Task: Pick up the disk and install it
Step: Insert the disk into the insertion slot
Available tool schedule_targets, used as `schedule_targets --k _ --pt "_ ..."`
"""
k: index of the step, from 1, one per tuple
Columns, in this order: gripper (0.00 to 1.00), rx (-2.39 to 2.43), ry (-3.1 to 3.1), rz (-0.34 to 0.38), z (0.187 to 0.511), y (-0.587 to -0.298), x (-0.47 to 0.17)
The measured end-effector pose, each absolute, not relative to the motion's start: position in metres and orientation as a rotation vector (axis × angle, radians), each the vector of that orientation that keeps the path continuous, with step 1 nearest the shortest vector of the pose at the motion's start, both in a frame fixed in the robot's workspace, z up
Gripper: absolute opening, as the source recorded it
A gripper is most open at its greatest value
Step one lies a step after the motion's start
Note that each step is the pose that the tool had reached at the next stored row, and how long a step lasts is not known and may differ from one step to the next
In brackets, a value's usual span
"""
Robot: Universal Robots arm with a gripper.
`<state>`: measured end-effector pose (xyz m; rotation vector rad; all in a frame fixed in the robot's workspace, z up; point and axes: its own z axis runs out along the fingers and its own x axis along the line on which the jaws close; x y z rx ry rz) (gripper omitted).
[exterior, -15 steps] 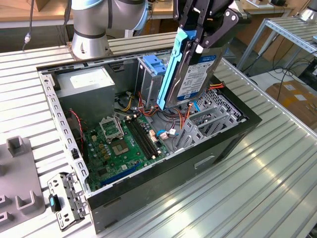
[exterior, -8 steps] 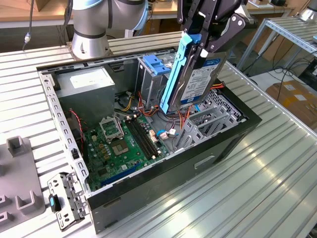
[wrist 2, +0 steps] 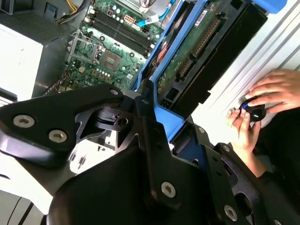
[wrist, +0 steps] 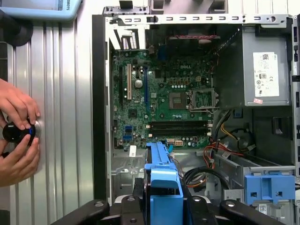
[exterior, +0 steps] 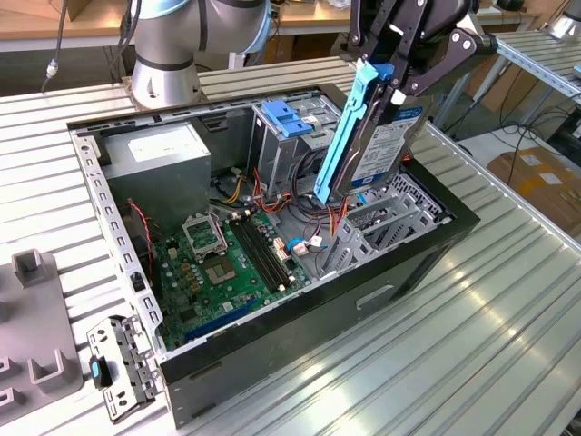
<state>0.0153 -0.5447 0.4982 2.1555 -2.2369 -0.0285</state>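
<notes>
The disk (exterior: 386,145) is a silver drive with a white-and-blue label in a blue plastic carrier (exterior: 343,136). It hangs nearly on edge above the side of the open computer case (exterior: 300,309) towards the exterior view's right. My gripper (exterior: 392,86) is shut on its upper end. Under the disk lies a grey metal drive bay (exterior: 377,222). In the second wrist view the disk's green circuit-board side (wrist 2: 194,47) runs away from my black fingers (wrist 2: 152,126). The first wrist view has the carrier's blue edge (wrist: 161,180) between my fingers (wrist: 126,206), over the case floor.
Inside the case are the green motherboard (exterior: 227,263), a grey power supply with a white sticker (exterior: 163,159) and a blue bracket on a tall cage (exterior: 286,118). A person's hands (wrist: 16,136) work a black knob on the ribbed table. Grey fixtures (exterior: 36,336) sit at the exterior view's left.
</notes>
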Motion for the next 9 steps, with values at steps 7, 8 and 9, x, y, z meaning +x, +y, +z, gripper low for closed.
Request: schedule_targets --k 7,8,9 --pt "0.37 2.155 -2.237 -0.028 0.496 -0.545 0.031" --pt "0.37 2.155 -2.236 -0.028 0.496 -0.545 0.033" --pt "0.37 2.155 -2.237 -0.028 0.496 -0.545 0.035"
